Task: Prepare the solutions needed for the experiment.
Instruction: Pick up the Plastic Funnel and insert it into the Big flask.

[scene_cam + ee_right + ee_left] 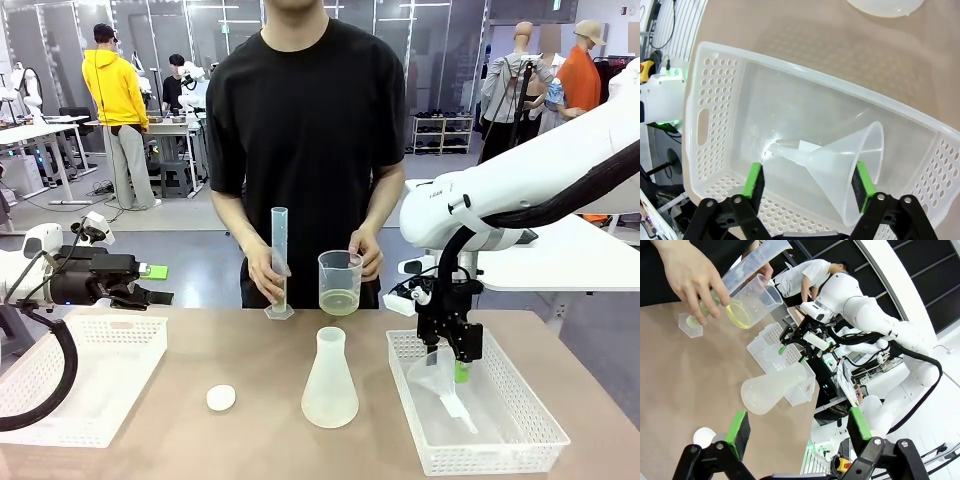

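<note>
Right gripper (455, 352): lowered into the white perforated basket (520, 440) on the robot's right. Its jaws are partly open and straddle a clear plastic funnel (840, 165).
Right grip: one green pad (754, 184) stands clear of the funnel's stem. The other pad sits at the wide rim, and whether it touches cannot be told. The funnel lies on its side on the basket floor.
Left gripper (799, 427): jaws spread wide with nothing between them. In the front view it hovers above the far edge of a second white basket (100, 400) on the robot's left.
Conical flask (329, 385): frosted and upright on the table between the two baskets, at 9 o'clock from the right gripper.
White cap (221, 398): lies on the table at 9 o'clock from the flask, a little apart from it.
Solution (339, 300): a shallow pale yellow layer in the bottom of a clear beaker (340, 278), at 12 o'clock from the flask.
Person: one hand (368, 250) holds the beaker. The other hand (266, 272) holds a tall graduated cylinder (279, 250) upright on the table, just at 9 o'clock from the beaker.
</note>
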Tool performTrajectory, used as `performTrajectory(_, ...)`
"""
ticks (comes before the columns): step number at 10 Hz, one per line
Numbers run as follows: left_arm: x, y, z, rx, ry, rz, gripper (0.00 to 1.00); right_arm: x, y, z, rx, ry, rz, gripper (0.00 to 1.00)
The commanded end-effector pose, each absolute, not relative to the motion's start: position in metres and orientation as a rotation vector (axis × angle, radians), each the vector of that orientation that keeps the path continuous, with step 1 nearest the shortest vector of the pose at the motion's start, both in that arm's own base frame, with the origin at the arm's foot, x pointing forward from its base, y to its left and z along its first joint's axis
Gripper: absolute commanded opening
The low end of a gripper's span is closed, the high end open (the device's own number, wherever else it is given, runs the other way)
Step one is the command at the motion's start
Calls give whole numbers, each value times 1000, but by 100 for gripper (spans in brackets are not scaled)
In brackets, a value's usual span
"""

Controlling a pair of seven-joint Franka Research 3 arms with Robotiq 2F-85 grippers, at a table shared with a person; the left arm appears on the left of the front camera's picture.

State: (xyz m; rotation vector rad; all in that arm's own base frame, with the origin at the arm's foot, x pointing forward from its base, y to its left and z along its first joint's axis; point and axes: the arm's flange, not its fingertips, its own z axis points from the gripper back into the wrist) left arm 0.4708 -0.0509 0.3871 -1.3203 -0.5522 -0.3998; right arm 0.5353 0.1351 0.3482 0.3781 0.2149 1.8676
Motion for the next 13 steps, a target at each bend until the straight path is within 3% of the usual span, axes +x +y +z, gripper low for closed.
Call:
performTrajectory(1,473,-53,388,-1304,-572,-409,100,543,133,346,354,223,1875,63)
performTrajectory(8,473,-53,388,-1304,-572,-409,100,546,133,343,303,235,1869,2)
performTrajectory(13,473,-53,388,-1304,-572,-409,100,539,134,358,275,176,1805,0)
